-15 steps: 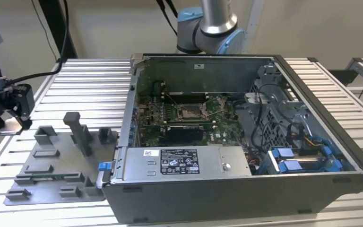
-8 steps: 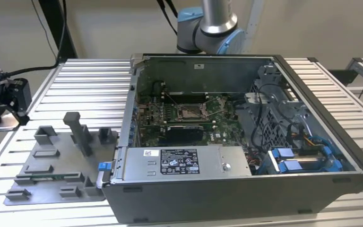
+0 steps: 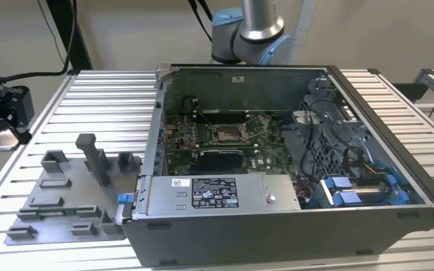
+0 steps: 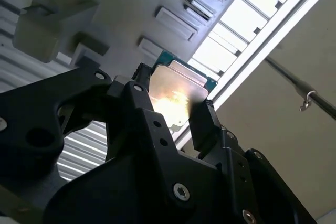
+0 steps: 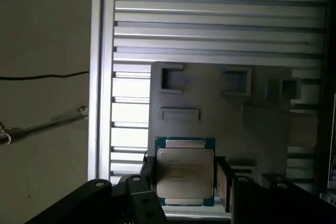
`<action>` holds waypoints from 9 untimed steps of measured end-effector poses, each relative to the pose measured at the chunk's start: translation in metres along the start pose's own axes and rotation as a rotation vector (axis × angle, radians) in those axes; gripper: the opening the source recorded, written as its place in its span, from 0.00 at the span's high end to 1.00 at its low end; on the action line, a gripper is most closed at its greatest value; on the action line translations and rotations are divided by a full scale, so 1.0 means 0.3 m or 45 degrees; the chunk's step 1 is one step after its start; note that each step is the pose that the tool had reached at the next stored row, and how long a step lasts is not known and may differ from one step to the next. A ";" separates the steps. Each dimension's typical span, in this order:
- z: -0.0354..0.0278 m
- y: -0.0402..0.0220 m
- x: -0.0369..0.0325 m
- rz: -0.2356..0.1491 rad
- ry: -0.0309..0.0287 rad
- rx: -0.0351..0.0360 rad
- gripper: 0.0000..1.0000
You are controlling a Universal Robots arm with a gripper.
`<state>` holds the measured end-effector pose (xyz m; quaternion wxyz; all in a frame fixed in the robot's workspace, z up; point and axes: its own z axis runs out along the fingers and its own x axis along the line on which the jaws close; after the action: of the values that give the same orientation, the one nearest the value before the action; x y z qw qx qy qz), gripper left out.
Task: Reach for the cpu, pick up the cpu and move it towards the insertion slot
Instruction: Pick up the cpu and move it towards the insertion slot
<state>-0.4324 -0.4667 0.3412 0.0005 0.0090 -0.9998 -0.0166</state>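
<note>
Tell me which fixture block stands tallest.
The narrow upright post near the grey plate's middle; the other blocks sit much lower.

Table: slatted silver aluminium table [image 3: 104,96], under everything I see.
Fixture: flat grey plastic plate with raised blocks [image 3: 74,193], on the table at the exterior view's left.
Case: open dark grey metal computer case [image 3: 277,240], just beside the plate.
Supply: silver labelled box [image 3: 217,195] inside the case.

High exterior overview; both wrist views close behind pincer [image 5: 186,178].
</note>
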 end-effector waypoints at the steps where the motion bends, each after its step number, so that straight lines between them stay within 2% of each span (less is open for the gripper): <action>1: -0.006 0.000 0.000 0.000 0.0000 0.0000 1.00; 5: -0.029 0.001 0.000 0.000 0.0002 0.0001 1.00; 9: -0.071 0.002 0.000 0.000 0.0001 0.0000 1.00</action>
<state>-0.4324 -0.4667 0.3624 0.0005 0.0090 -0.9998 -0.0166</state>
